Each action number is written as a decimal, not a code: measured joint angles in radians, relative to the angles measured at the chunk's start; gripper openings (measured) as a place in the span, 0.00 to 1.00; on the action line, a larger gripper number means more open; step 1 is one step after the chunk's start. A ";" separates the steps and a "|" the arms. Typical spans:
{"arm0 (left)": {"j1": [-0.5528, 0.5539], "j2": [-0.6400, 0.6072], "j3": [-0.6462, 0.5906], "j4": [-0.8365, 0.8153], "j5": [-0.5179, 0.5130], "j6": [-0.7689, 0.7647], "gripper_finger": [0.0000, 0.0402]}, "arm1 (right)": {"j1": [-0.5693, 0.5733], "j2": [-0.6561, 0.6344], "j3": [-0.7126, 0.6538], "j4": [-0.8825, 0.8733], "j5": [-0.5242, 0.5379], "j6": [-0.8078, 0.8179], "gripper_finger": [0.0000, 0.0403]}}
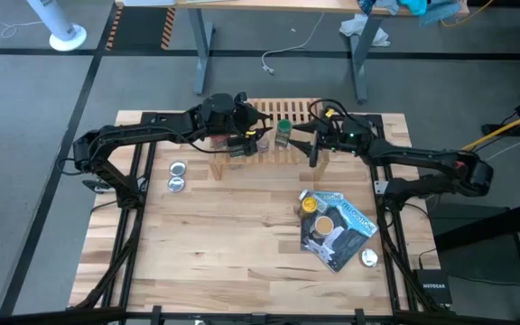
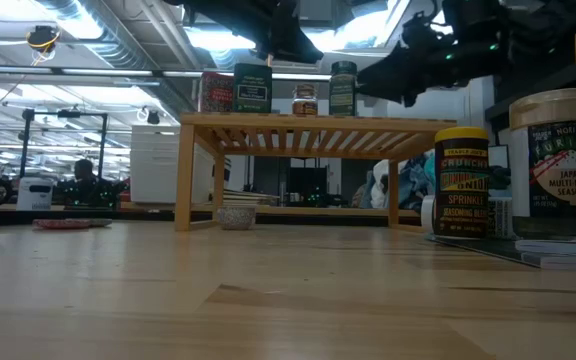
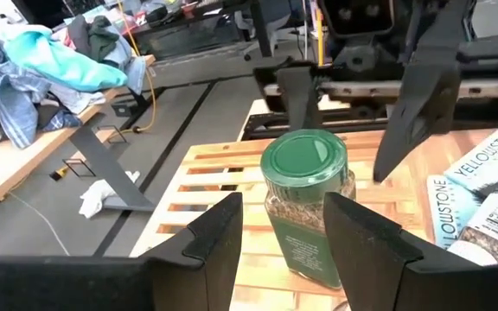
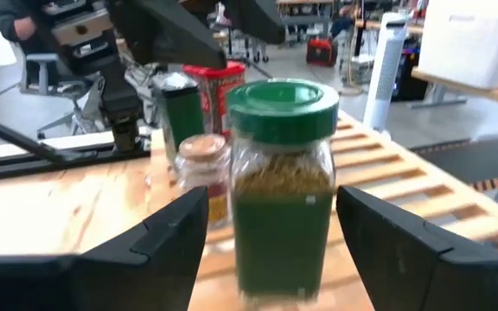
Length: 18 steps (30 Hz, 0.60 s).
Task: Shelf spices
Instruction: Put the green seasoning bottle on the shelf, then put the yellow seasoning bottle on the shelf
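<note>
You can see the base of the green-capped jar (image 4: 282,181); it's just inside the right wrist view's edge. The right gripper's fingers frame its lower sides, and its label is too blurred to read.

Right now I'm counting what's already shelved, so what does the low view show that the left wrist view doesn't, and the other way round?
Only the low view: the shelf side-on, bearing a red-labelled jar, a dark square tin and a small tan-capped jar, plus a yellow-capped jar on the table and a small cup under the shelf.

Only the left wrist view: the left claw open, fingers either side of the jar, the floor and a blue pouch.

Both: the green-capped jar upright on the slats.
</note>
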 joint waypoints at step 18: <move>-0.066 -0.182 0.000 -0.280 -0.143 0.062 0.39 | 0.001 -0.551 0.000 -0.704 -0.168 0.115 0.65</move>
